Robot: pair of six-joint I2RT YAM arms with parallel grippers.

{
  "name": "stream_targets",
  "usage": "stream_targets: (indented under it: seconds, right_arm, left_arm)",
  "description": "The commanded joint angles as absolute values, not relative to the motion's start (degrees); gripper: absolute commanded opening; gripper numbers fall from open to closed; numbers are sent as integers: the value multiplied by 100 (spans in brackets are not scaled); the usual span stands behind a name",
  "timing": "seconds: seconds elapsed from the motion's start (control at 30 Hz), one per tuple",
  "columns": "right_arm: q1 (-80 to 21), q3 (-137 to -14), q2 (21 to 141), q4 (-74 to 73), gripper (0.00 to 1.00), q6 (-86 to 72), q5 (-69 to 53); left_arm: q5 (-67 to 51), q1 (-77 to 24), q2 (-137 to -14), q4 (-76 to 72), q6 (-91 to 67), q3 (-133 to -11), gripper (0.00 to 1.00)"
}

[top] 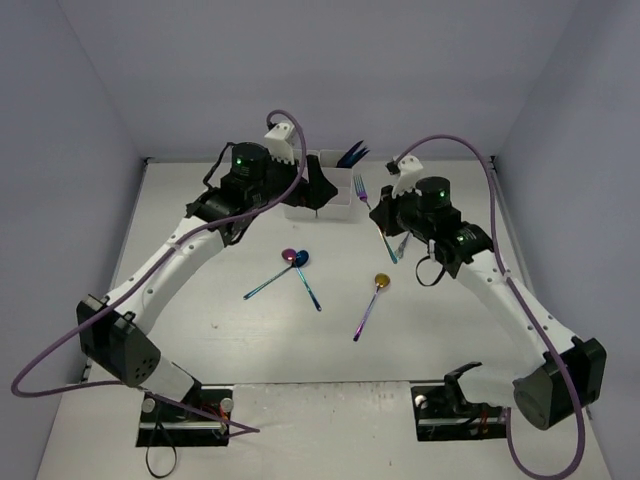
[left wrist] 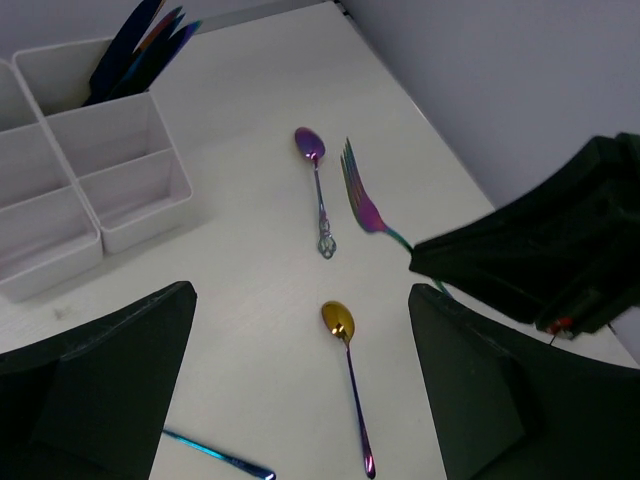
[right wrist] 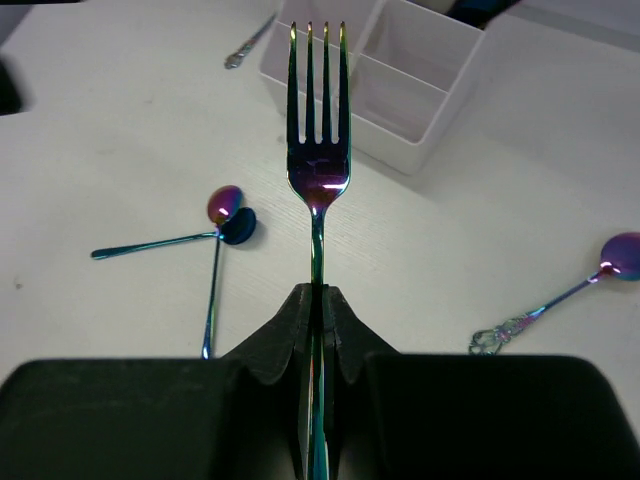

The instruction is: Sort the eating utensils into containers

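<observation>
My right gripper (right wrist: 318, 310) is shut on the handle of an iridescent fork (right wrist: 318, 150), tines pointing toward the white compartment block (right wrist: 420, 90). In the top view this gripper (top: 383, 215) holds the fork (top: 360, 186) just right of the block (top: 340, 207). My left gripper (left wrist: 300, 400) is open and empty, hovering by the block's front (top: 318, 198). Dark blue utensils (left wrist: 140, 45) stand in a far corner compartment. A gold-bowled spoon (left wrist: 345, 370), an ornate purple spoon (left wrist: 318, 190) and two crossed spoons (top: 297, 262) lie on the table.
The grey side walls and back wall close in the white table (top: 250, 350). Purple cables loop above both arms. A further utensil handle (right wrist: 250, 40) lies left of the block in the right wrist view. The gold spoon (top: 372, 303) lies in the table's middle.
</observation>
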State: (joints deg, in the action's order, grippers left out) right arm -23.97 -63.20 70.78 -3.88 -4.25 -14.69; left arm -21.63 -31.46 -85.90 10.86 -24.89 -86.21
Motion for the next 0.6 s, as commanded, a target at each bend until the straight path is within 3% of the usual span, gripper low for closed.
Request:
stream_targets:
  seconds: [0.0,0.13,0.27,0.4,0.57]
  right_arm:
    - [-2459,-6243,6685,-62,0,-323,-2168]
    - [-2496,-6219,6557,-62,0,-304,-2268]
    - [-2496,-6220,6580,-62,0,-295,-2303]
    - [-2505,-6265,6652,-62,0,-264,-2373]
    - [-2505,-6349,6683,-62,0,-202,-2338]
  left_arm:
    - [-2391,-3313,-8874,206,-2576,-9181,85]
    - [-2544,-3430,-9123,-117,-2681,-9320,85]
    - [-2641,-3493,-9353,-145,-2755,-9420,77]
    - [-2749,-3551,-9479,-272,-2869,-9420,64]
    - [-2791,-3633,-9680,-271,-2971,-9527,36]
